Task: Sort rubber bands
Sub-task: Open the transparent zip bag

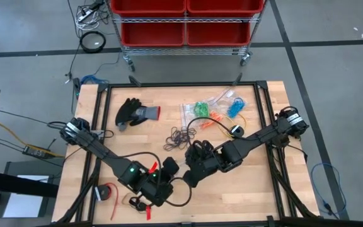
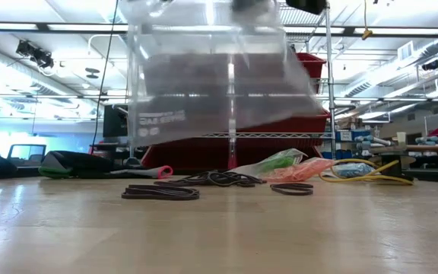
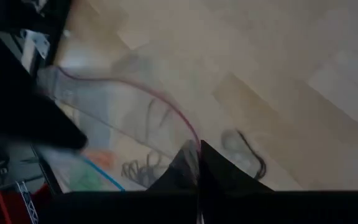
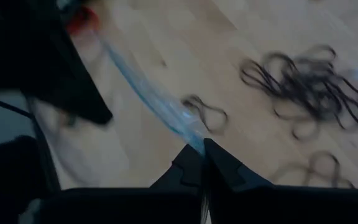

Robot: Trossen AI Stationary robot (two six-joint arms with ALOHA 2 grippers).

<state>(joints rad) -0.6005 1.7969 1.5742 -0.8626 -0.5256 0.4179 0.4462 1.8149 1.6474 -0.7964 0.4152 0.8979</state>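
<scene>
High view: black rubber bands [image 1: 180, 136] lie loose mid-counter [image 1: 257, 189], thin limp loops.
Bags: clear packets [image 1: 214, 108] of green, orange and blue bands lie further back.
Glove [image 1: 134, 112]: dark, knitted, well apart.
Held bag [image 2: 219, 68]: clear film, hanging, blocking the low view.
Left pincer [image 3: 199, 163]: closed on the bag's edge.
Right pincer [image 4: 204, 163]: closed, seemingly pinching the opposite edge.

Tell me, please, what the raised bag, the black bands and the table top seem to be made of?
The raised bag: thin clear plastic film, glossy; the shelves behind show through it. The black bands: probably rubber, matte, lying as flat limp loops. The table top: wood, likely sealed; pale planks with visible grain and a soft sheen.
</scene>
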